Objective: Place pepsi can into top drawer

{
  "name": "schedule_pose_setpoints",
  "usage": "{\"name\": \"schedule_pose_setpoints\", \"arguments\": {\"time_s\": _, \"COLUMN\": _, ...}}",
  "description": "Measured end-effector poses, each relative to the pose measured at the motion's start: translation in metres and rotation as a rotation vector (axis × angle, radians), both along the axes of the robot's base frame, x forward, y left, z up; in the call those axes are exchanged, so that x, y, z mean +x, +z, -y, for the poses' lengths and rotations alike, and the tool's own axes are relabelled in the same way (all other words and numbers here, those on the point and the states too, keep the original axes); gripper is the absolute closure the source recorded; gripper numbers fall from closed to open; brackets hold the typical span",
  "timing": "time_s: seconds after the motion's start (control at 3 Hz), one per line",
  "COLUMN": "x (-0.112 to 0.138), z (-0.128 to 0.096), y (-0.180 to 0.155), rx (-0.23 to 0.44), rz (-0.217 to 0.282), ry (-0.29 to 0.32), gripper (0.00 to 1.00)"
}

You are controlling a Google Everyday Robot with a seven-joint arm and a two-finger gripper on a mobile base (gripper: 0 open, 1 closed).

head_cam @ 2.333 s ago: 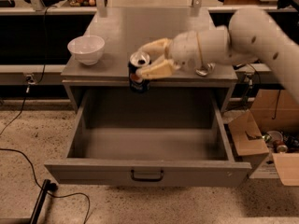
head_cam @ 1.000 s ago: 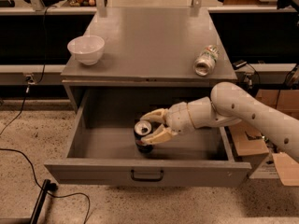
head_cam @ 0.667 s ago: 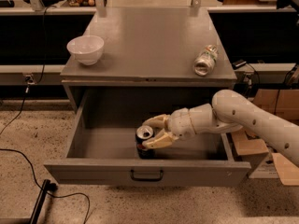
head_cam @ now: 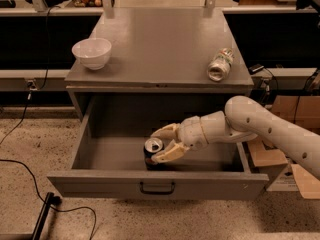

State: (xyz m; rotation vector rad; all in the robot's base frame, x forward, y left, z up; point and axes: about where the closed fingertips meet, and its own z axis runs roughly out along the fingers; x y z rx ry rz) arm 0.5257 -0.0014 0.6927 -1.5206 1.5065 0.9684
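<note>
The pepsi can (head_cam: pixel 152 146), dark blue with a silver top, stands upright on the floor of the open top drawer (head_cam: pixel 100 184), near the front and about the middle. My gripper (head_cam: pixel 157 146) reaches in from the right and down into the drawer. Its two pale fingers (head_cam: pixel 169 153) sit on either side of the can and are opening. The drawer is pulled fully out, with its dark handle (head_cam: pixel 157 188) at the centre of the front panel.
A white bowl (head_cam: pixel 92 52) stands on the cabinet top at the left. A silvery, green-labelled bottle (head_cam: pixel 220 64) lies on its side at the right. Cardboard boxes (head_cam: pixel 285 119) stand right of the cabinet. A black cable (head_cam: pixel 30 169) runs over the floor at the left.
My gripper carried the can from the cabinet top down into the drawer. Over the last second it stayed in place, with the can near the drawer's front.
</note>
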Motion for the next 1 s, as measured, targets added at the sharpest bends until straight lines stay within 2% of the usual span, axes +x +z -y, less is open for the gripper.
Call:
{"name": "schedule_pose_setpoints", "arguments": {"time_s": 0.33, "x": -0.0006, "z": -0.0018, "y": -0.0003, "rx": 0.001, "rz": -0.001, "ry": 0.004, "gripper": 0.0}}
{"name": "schedule_pose_setpoints", "arguments": {"time_s": 0.67, "x": -0.0006, "z": -0.0018, "y": -0.0003, "rx": 0.001, "rz": -0.001, "ry": 0.004, "gripper": 0.0}}
{"name": "schedule_pose_setpoints", "arguments": {"time_s": 1.0, "x": -0.0041, "z": -0.0047, "y": 0.0025, "rx": 0.024, "rz": 0.005, "ry": 0.029, "gripper": 0.0}}
